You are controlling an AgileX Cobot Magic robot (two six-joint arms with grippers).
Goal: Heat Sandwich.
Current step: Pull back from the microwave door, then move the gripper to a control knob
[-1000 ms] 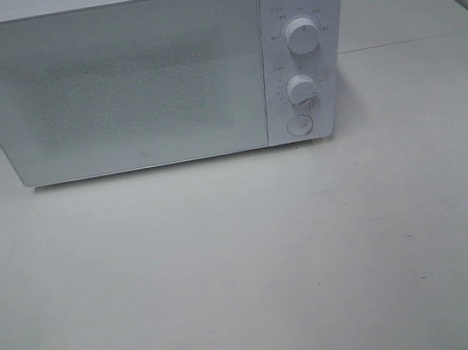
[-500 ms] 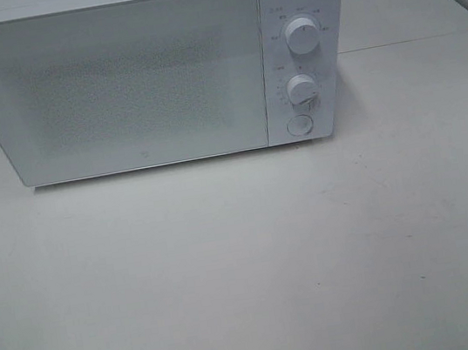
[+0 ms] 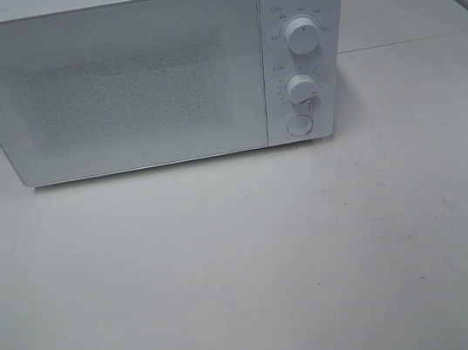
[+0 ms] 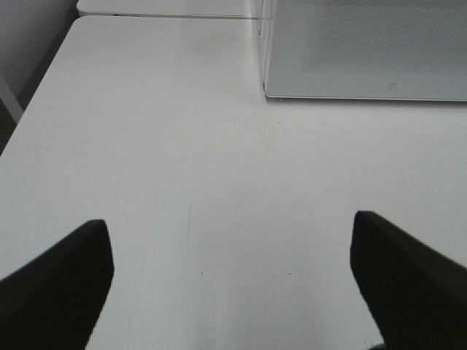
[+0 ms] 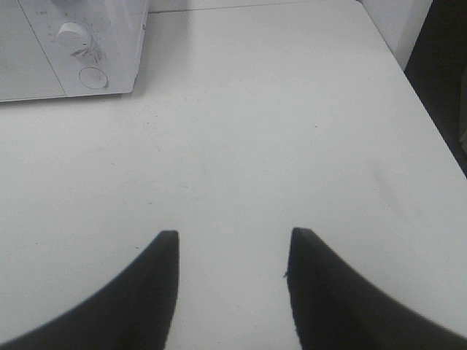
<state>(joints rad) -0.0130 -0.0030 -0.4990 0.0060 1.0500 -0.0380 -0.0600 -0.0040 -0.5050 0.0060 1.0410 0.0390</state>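
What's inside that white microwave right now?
Nothing can be made out: the microwave has its door shut, and its speckled front hides the inside. No sandwich shows anywhere.

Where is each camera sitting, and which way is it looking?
High camera: sits above the table, looking down at the white microwave's front; none of the robot shows.
Left wrist camera: rides the left arm, looking over the open left claw at the table and the microwave's door end.
Right wrist camera: rides the right arm, looking past the open right claw toward the microwave's lower knob and round button.
Shared: all three see the microwave and table.
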